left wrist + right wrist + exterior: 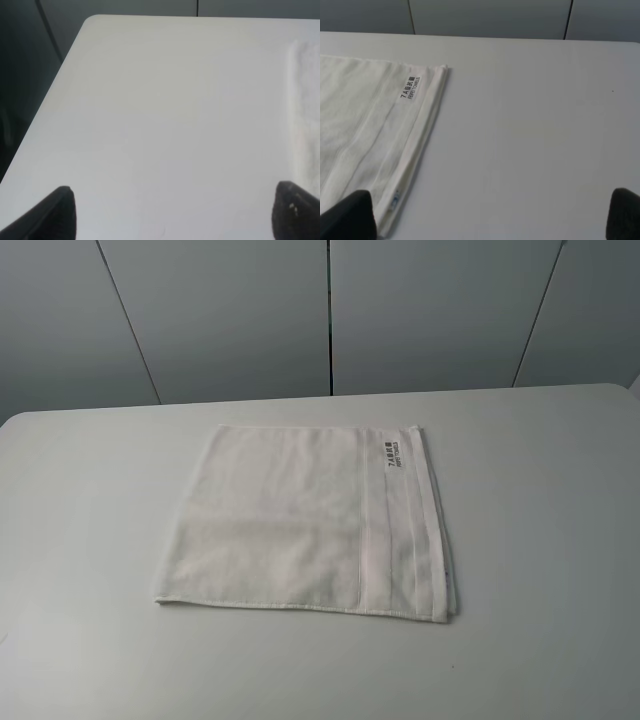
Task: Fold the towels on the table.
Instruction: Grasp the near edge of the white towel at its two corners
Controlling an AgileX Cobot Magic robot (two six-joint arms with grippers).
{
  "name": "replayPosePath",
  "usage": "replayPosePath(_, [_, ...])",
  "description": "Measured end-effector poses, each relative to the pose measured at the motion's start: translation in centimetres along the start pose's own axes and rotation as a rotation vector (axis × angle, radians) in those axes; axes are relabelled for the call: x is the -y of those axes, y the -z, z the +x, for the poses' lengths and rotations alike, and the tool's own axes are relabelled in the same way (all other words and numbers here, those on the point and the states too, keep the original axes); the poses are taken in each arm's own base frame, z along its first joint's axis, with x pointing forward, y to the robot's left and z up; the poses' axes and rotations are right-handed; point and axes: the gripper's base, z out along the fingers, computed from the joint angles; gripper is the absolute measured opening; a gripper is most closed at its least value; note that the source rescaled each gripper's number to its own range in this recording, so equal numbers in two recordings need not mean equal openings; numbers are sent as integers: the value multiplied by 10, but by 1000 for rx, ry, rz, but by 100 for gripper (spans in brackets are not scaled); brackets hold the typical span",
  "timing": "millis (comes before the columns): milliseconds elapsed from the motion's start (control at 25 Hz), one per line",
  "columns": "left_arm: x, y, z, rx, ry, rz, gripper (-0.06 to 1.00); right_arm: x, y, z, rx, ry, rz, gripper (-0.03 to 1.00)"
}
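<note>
A plain white table [110, 540] with rounded corners fills the exterior high view. Behind it stand grey wall panels [230, 310] split by thin dark seams [329, 315].

The white terry towel [300, 525] lies flat near the middle of the table, a little towards the far edge. A woven border band [385, 540] runs down its right side, and a small dark-printed label [390, 455] sits near the far right corner. Along that right edge several layers show, stacked one on another.

Neither arm appears in the high view. In the left wrist view the left gripper [175, 200] has its jaws wide apart and holds nothing. Bare tabletop lies between its two dark fingers, and only a strip of the towel's edge [305, 110] shows, off to one side, beyond one finger.

The right gripper [490, 205] is also spread wide and empty. The towel's layered edge [415, 150] — label [410, 88] included — runs just beside one of its fingers. That finger does not touch the cloth. The other finger hangs over bare table.
</note>
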Motion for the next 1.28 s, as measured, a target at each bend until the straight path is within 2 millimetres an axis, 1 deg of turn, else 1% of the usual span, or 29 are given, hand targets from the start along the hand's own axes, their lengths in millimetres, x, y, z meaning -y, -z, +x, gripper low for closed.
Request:
replayPosePath(1000, [0,0,0,0,0,0,100,0,0,0,0,0,0,100])
replayPosePath(1160, [-4,0,0,-1,-52,-44,100,0,0,0,0,0,0,100])
replayPosePath(1280, [-5,0,0,-1,-61,-57,100,0,0,0,0,0,0,100])
